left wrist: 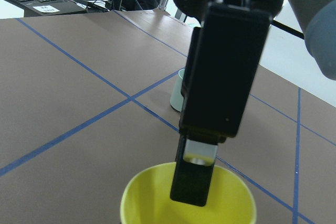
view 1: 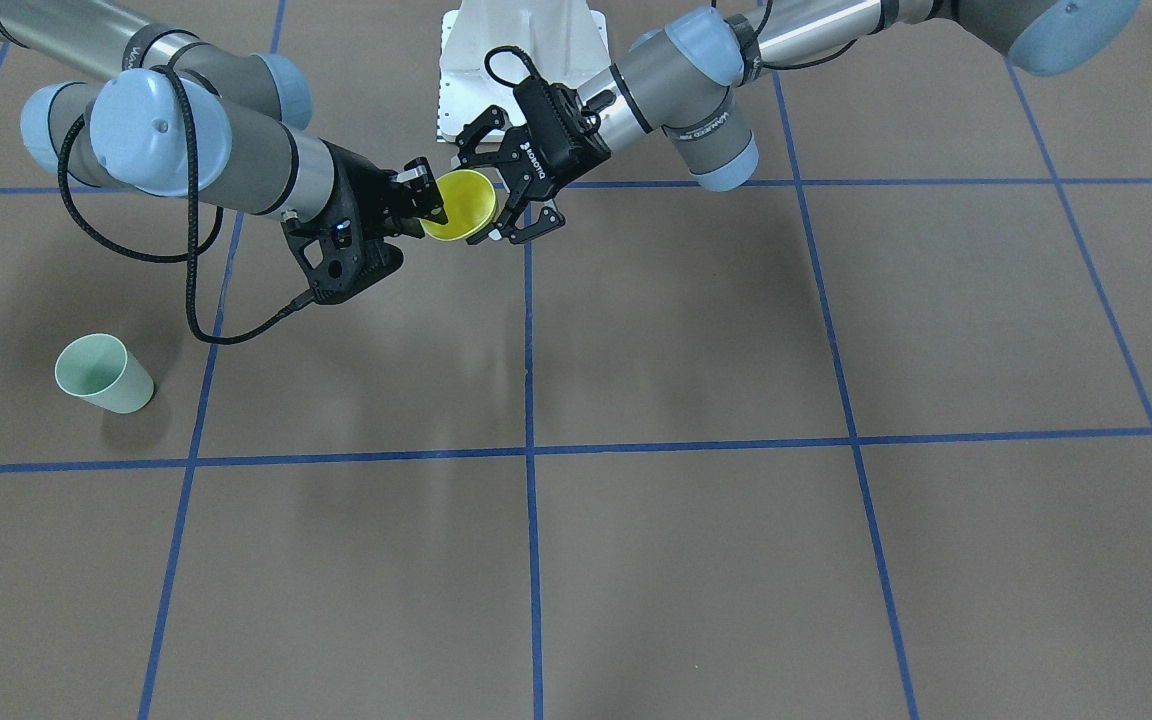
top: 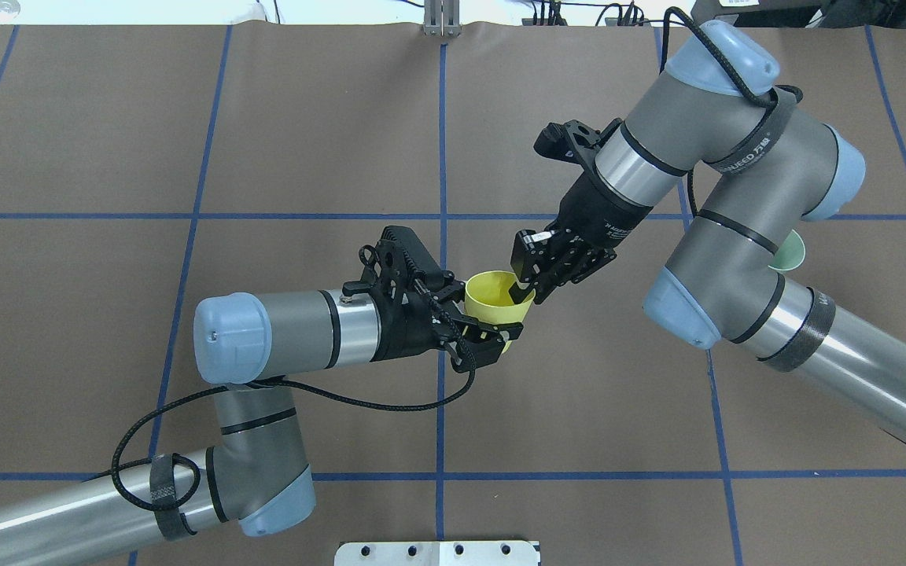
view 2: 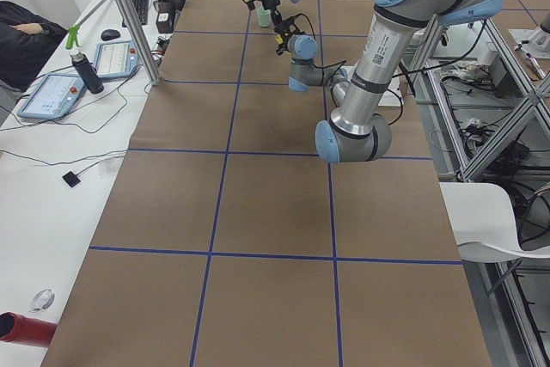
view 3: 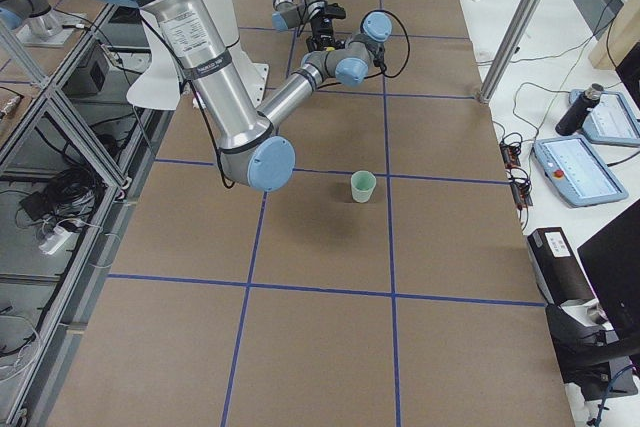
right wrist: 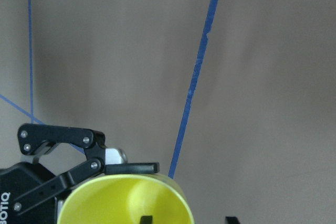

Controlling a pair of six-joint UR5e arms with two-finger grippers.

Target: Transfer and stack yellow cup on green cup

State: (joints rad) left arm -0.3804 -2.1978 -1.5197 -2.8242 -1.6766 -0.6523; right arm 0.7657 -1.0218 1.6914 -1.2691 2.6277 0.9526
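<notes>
The yellow cup [top: 494, 299] hangs above the middle of the table [view 1: 696, 330], mouth tipped toward the front camera and its long axis well off upright. My left gripper [top: 483, 313] is clamped across its body from the side, one finger on each flank. My right gripper [top: 528, 295] comes down on the rim with one finger dipped inside and the other outside the wall; I cannot tell whether it has pinched shut. The green cup [view 1: 104, 373] stands upright on the table, well apart from this meeting point, out on my right arm's side. That arm is clearly the nearer one, so I judge it should carry the yellow cup over and lower it straight in. ROBOTIQ is printed on my left gripper's body. The white lettering on my right arm's strap is too small to read.
</notes>
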